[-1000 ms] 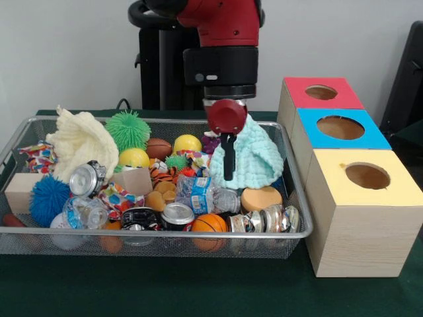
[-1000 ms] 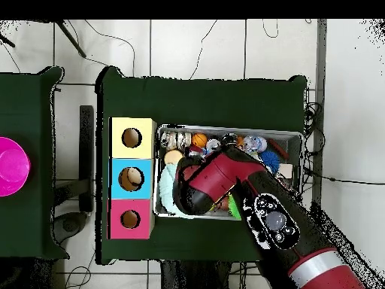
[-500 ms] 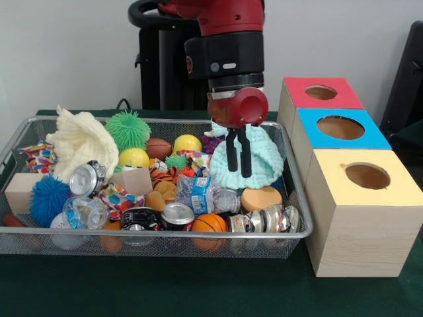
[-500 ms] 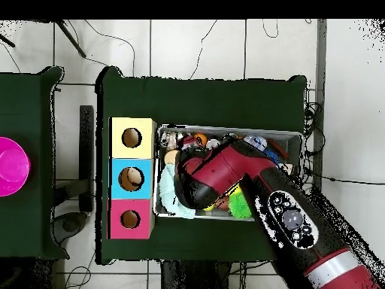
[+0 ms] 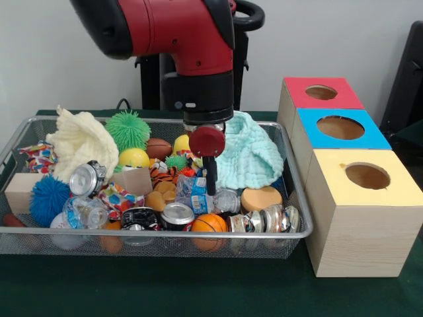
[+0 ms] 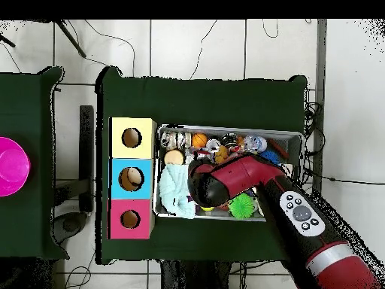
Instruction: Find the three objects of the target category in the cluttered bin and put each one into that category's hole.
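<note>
Gripper [image 5: 211,186] over the bin's [image 5: 299,232] middle, fingers open and empty above a bottle [image 5: 206,196], so I'd keep them spread, drop straight between neighbours, and avoid snagging the blue cloth [image 5: 250,157] just beside.

Hand [image 5: 211,188] pointing down, fingers open.

Off beyond my dark green desk [image 6: 203,98] sits a second green desk [image 6: 22,113] carrying a pink bowl [image 6: 11,166], with cables [image 6: 203,41] trailing across the pale tiled floor [image 6: 188,45].
</note>
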You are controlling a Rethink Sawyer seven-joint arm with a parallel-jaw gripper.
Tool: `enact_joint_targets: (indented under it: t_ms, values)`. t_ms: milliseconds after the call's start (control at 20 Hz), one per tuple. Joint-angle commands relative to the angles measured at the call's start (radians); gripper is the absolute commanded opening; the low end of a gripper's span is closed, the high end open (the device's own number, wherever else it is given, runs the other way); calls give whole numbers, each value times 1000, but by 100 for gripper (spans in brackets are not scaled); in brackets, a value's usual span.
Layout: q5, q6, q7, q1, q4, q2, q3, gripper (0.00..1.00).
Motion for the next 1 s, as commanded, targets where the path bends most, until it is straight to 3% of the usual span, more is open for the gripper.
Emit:
enact_joint_targets:
  t_ms: [50, 200, 500, 700, 1000]
  values:
    - [57, 30, 364, 84, -71, 73, -189, 100]
    - [66, 13, 415, 128, -84, 69, -248, 100]
    - [98, 20, 372, 135, -87, 54, -291, 100]
    - [94, -23, 373, 128, -77, 24, -336, 100]
    - [110, -12, 312, 90, -35, -26, -338, 100]
